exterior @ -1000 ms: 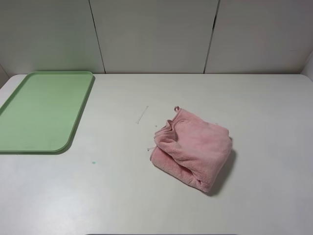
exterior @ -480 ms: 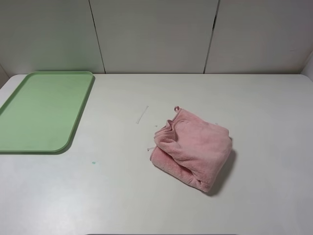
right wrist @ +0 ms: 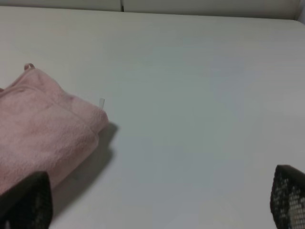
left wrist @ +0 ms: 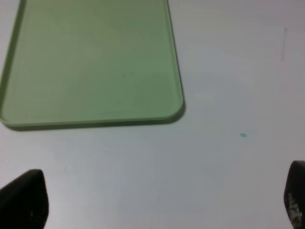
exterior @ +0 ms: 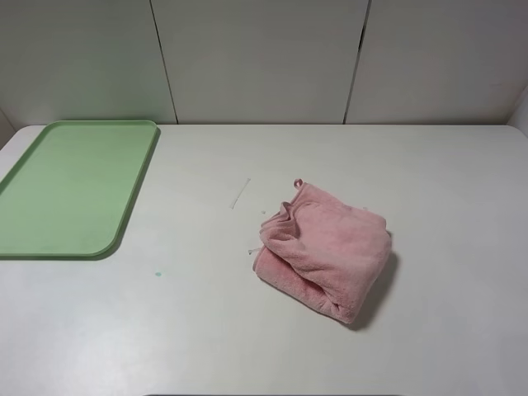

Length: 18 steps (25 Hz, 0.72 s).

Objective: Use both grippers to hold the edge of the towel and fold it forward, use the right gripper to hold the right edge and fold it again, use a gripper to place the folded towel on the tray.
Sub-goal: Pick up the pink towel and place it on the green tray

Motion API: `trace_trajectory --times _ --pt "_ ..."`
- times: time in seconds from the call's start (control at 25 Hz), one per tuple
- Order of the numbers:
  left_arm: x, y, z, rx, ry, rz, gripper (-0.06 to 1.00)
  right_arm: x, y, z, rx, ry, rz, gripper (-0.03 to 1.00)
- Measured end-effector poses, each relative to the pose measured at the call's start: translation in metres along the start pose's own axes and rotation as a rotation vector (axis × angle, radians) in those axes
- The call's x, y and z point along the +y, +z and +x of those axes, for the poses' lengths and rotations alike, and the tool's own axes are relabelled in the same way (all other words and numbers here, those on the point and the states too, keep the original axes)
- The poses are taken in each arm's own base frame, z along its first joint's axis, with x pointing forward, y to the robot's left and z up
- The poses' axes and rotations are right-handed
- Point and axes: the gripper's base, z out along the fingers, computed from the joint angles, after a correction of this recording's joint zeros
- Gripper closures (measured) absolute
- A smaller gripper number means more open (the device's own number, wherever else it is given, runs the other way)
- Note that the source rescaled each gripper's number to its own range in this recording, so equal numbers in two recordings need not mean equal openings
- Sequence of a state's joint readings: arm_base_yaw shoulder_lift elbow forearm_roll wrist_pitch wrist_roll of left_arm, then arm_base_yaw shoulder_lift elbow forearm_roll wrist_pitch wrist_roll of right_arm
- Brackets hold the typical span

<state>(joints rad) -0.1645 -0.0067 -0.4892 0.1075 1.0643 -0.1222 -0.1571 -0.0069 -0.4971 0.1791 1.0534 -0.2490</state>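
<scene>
The pink towel (exterior: 326,247) lies in a loose folded bundle on the white tabletop (exterior: 206,330), right of the middle, its small loop (exterior: 298,182) at the far corner. It is well apart from the green tray (exterior: 74,186) at the far left. The right jaws stand wide open and hold nothing; the towel lies off toward one dark fingertip (right wrist: 26,202), not between the two. The left jaws, equally wide and empty, hang over bare tabletop near the tray's rounded corner.
</scene>
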Motion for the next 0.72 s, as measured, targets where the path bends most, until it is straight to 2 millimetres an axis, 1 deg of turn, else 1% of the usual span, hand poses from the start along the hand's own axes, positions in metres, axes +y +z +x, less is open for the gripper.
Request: trace_trajectory --times 0.44,0.6,0.72 --pt "-0.004 0.002 -0.002 0.008 -0.013 0.035 -0.06 0.000 0.000 0.000 0.000 0.000 0.000 -0.03" --pt "-0.010 0.011 -0.016 0.079 -0.028 0.073 -0.06 0.000 0.000 0.000 0.000 0.000 0.000 -0.03" --pt "-0.017 0.026 -0.033 0.107 -0.050 0.114 -0.06 0.000 0.000 0.000 0.000 0.000 0.000 -0.03"
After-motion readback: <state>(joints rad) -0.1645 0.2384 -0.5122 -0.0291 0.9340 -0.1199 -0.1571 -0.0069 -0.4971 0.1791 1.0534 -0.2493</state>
